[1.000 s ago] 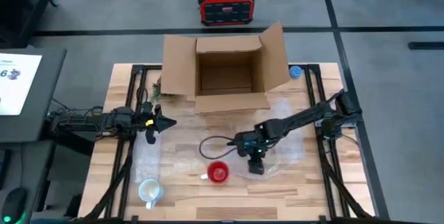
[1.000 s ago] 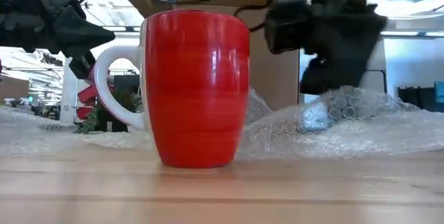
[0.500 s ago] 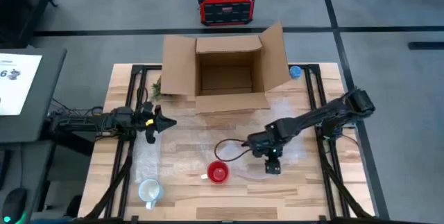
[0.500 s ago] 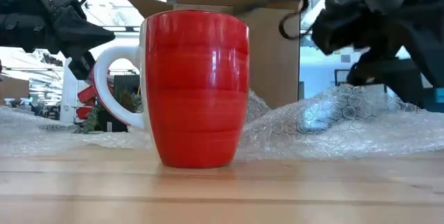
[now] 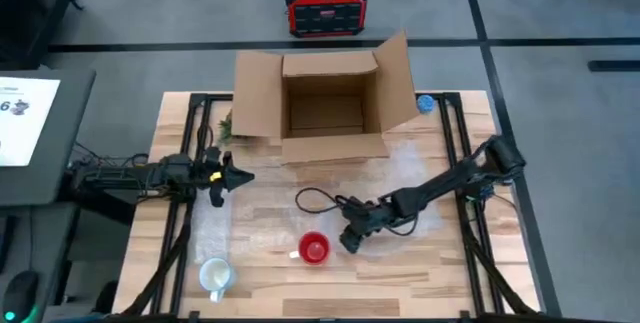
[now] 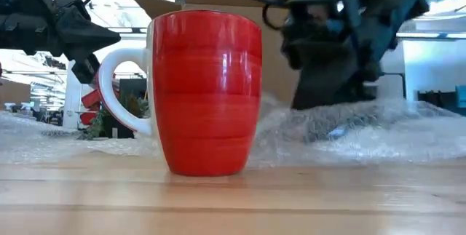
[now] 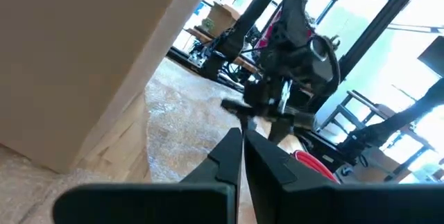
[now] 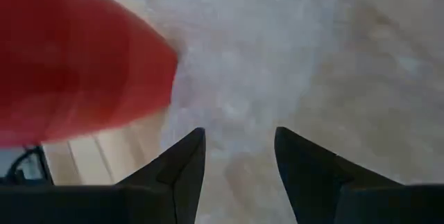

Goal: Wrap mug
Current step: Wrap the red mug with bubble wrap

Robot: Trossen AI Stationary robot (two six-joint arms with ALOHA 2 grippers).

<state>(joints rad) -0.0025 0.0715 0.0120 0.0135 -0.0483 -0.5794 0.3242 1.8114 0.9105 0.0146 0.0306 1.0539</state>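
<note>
Bubble wrap (image 5: 400, 188), clear and dimpled, lies crumpled over the pale plank bench (image 5: 270, 193), and we see the glossy red mug (image 5: 314, 249) with its white handle standing upright at its front edge. Right gripper (image 5: 349, 240) hangs just beside the mug, fingers (image 8: 182, 168) parted and empty; left gripper (image 5: 238, 175) waits near the corrugated cardboard box (image 5: 320, 103), fingers pressed together. We read no writing.

Bystanders to the wrapping job: what you see on and beyond the table.
You have an open cardboard box (image 5: 327, 106) at the table's far edge, a white mug (image 5: 215, 275) near the front left corner, a small blue object (image 5: 426, 104) beside the box, and a red-and-black case (image 5: 324, 5) on the floor beyond.
</note>
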